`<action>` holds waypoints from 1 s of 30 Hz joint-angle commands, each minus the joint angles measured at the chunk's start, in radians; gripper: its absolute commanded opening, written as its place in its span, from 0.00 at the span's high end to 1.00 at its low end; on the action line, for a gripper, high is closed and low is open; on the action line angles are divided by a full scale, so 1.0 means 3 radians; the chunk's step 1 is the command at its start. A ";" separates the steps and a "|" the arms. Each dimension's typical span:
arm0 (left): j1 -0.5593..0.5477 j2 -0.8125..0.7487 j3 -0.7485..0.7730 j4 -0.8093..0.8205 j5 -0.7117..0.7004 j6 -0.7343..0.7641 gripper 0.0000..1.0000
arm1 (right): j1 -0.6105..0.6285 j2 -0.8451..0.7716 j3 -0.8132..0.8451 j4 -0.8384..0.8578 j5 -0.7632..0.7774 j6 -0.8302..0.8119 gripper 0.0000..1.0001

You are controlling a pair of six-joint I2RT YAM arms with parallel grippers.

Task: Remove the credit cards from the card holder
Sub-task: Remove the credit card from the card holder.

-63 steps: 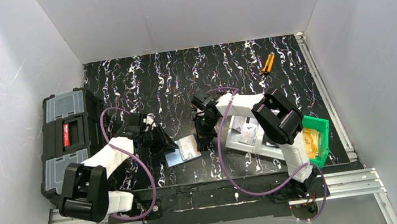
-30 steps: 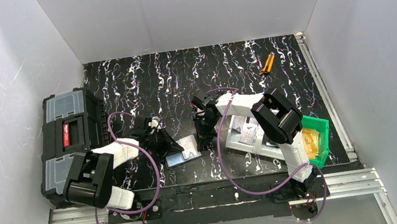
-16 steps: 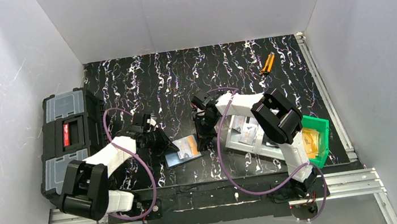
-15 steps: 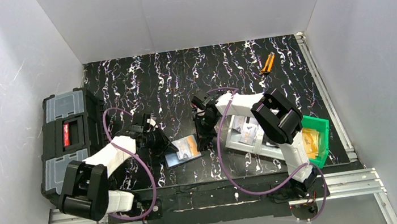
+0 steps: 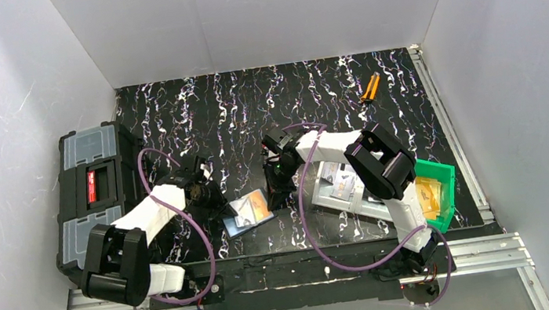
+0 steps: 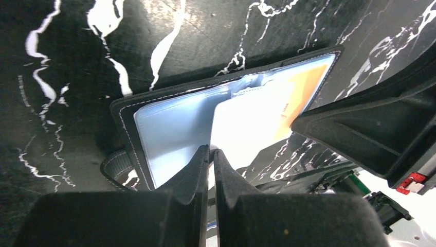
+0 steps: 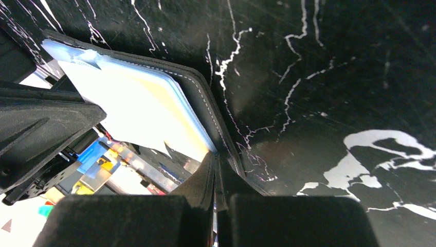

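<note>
The card holder (image 5: 236,224) lies open on the black marbled table between my two grippers. In the left wrist view its blue-grey inner pockets (image 6: 169,128) face up, with a pale silvery card (image 6: 247,123) sticking partly out and an orange-tan card (image 6: 301,90) under it. My left gripper (image 6: 211,151) is shut on the pale card's near corner; it is at the holder's left side in the top view (image 5: 218,204). My right gripper (image 7: 215,154) is shut on the holder's black edge (image 7: 205,100), at its right side (image 5: 276,193).
A big black toolbox (image 5: 94,189) stands at the left edge. A grey bin (image 5: 346,186) and a green bin (image 5: 438,190) sit at the right behind the right arm. A small orange-handled tool (image 5: 368,88) lies at the back right.
My left gripper has drawn back to the left, and the holder has shifted and turned a little to the left with it. The right gripper stays at the holder's right edge.
</note>
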 commanded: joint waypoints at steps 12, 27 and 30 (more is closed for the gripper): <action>0.0168 -0.0197 0.0191 -0.0696 -0.0686 0.0326 1.00 | 0.0000 0.0275 -0.0177 -0.0100 0.0618 -0.0101 0.99; 0.0166 -0.0569 0.0856 -0.0987 -0.0305 0.0379 1.00 | -0.0027 -0.0350 0.0221 -0.0311 0.0599 -0.0236 0.64; 0.0168 -0.0615 0.0975 -0.0931 -0.0123 0.0336 1.00 | -0.0045 -0.0548 0.0385 -0.0431 0.0592 -0.0260 0.45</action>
